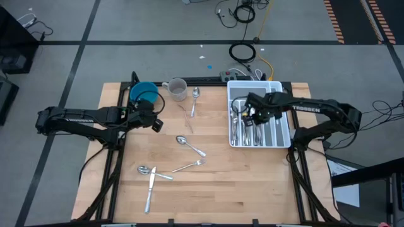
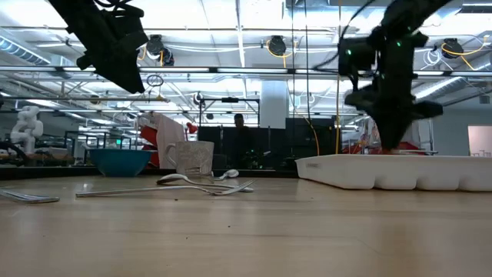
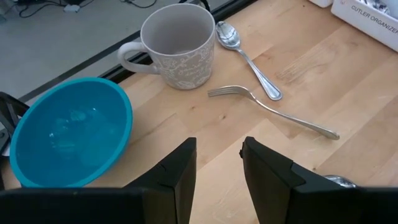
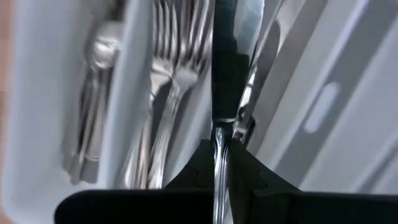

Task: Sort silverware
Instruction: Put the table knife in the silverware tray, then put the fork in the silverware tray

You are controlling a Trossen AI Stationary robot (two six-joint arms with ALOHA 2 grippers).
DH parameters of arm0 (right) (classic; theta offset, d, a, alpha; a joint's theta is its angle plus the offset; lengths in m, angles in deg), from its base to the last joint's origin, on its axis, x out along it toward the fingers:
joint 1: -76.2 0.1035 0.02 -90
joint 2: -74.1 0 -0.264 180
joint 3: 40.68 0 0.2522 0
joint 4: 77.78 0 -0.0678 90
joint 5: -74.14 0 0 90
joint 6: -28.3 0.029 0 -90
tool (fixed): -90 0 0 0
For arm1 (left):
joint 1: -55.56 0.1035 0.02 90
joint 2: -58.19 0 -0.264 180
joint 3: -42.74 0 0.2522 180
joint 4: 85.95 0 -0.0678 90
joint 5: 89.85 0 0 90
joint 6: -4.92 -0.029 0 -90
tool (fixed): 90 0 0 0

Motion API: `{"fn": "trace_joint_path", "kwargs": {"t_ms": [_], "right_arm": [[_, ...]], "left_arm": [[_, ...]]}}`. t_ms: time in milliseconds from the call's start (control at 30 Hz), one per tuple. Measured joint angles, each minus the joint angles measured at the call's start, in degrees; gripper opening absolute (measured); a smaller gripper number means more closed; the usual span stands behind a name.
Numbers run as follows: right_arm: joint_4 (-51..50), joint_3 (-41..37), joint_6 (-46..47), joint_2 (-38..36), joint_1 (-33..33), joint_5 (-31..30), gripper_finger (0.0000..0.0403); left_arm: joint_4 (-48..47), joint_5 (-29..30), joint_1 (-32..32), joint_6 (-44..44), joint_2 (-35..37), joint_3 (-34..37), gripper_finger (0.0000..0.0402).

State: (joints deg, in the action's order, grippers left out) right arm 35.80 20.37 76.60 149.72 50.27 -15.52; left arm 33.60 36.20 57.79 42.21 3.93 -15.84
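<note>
Left pincer (image 1: pixel 153 123) I have hovering with its fingers parted and empty beside the blue bowl (image 1: pixel 144 94), facing a loose fork (image 3: pixel 273 109) and spoon (image 3: pixel 247 58) on the desk (image 1: pixel 252 183) as likely next picks; my right pincer (image 1: pixel 249 115) is clamped on a knife (image 4: pixel 220 168) over the white tray (image 1: pixel 285 133), lined up with a slot beside the sorted forks (image 4: pixel 166 74)

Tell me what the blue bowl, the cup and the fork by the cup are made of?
The blue bowl looks like smooth plastic, with a soft, dull sheen. The cup seems glazed ceramic: thick rim and a pale printed pattern. The fork looks like polished metal, silvery with bright glints.
</note>
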Motion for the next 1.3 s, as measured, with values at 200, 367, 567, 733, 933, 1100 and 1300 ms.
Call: {"fn": "trace_joint_path", "kwargs": {"t_ms": [200,367,567,733,933,1100,1300], "right_arm": [[5.9,-6.9,3.0,0.0,0.0,2.1,0.0],[6.9,-8.5,4.4,0.0,-0.7,2.8,0.0],[9.2,-8.8,5.4,0.0,-1.5,2.7,0.0013],[9.1,-8.8,6.5,0.0,-1.5,2.4,0.0082],[7.9,-8.3,6.6,0.0,-1.5,2.7,0.0154],[7.3,-5.3,5.7,-3.1,-0.9,2.6,0.0163],[3.2,0.1,5.1,-8.9,-0.9,-0.1,0.0164]], "left_arm": [[0.8,0.0,0.0,0.1,0.0,0.0,0.0136],[2.6,0.1,0.0,0.0,0.0,0.0,0.0136],[3.4,0.3,0.0,-0.1,0.0,0.0,0.0136],[3.4,0.4,0.0,-0.1,0.0,0.0,0.0136],[3.4,0.4,0.0,-0.1,0.0,0.0,0.0136],[3.6,-0.1,0.0,0.5,0.0,0.0,0.0136],[7.8,-6.0,0.0,5.9,-0.1,0.0,0.0136]]}}
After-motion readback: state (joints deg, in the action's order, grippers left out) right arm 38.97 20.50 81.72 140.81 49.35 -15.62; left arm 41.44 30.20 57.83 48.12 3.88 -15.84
